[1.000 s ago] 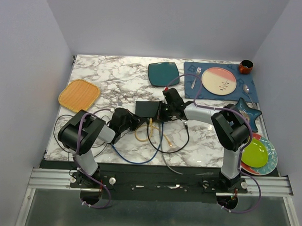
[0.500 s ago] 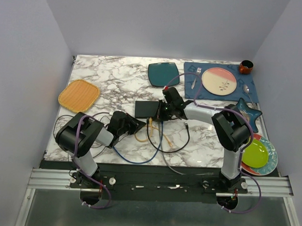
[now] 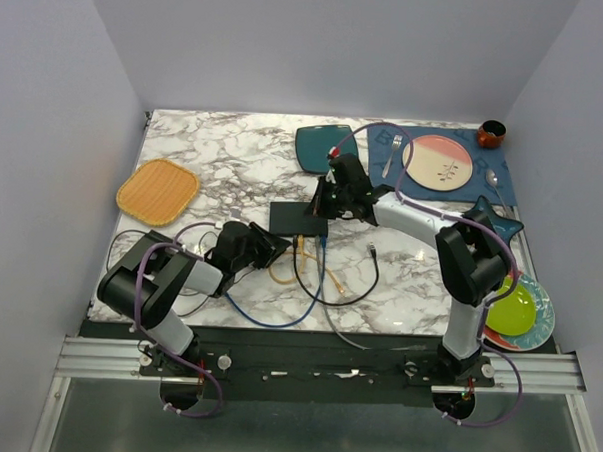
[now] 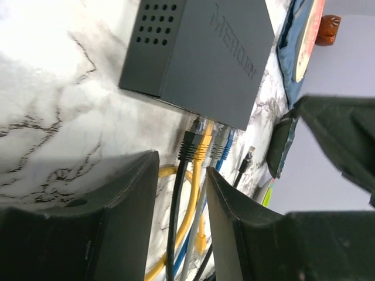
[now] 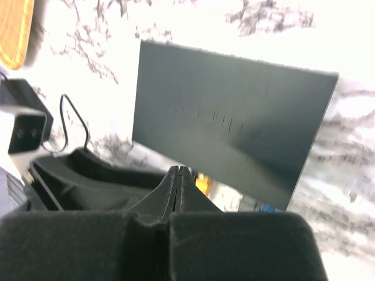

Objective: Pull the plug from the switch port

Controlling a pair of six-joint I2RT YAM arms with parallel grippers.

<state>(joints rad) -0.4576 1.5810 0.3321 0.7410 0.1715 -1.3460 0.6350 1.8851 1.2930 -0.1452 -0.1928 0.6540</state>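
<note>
The black switch (image 3: 299, 219) (image 4: 205, 58) (image 5: 234, 117) lies flat mid-table. In its near edge sit a black plug (image 4: 190, 143), a yellow plug (image 4: 204, 137), a grey plug (image 4: 220, 146) and a blue plug (image 4: 228, 137). Just short of those plugs, my left gripper (image 3: 278, 247) (image 4: 181, 175) stands open; the cables run between its fingers (image 4: 132, 193) without being clamped. My right gripper (image 3: 319, 207) (image 5: 179, 171) is shut on nothing and hovers over the switch's right part. A loose black plug (image 3: 371, 249) (image 4: 249, 153) lies on the marble to the right.
Cable loops (image 3: 309, 286) spread over the marble in front of the switch. A teal square plate (image 3: 326, 147) lies behind it and an orange tray (image 3: 158, 192) at the left. A blue placemat (image 3: 493, 184) with a pink plate (image 3: 436, 162), a star dish (image 3: 487, 222) and a green plate (image 3: 510, 307) fill the right side.
My left gripper has opened and drawn back a little from the switch's near edge. My right gripper, still shut, has risen and shifted toward the far side of the switch.
</note>
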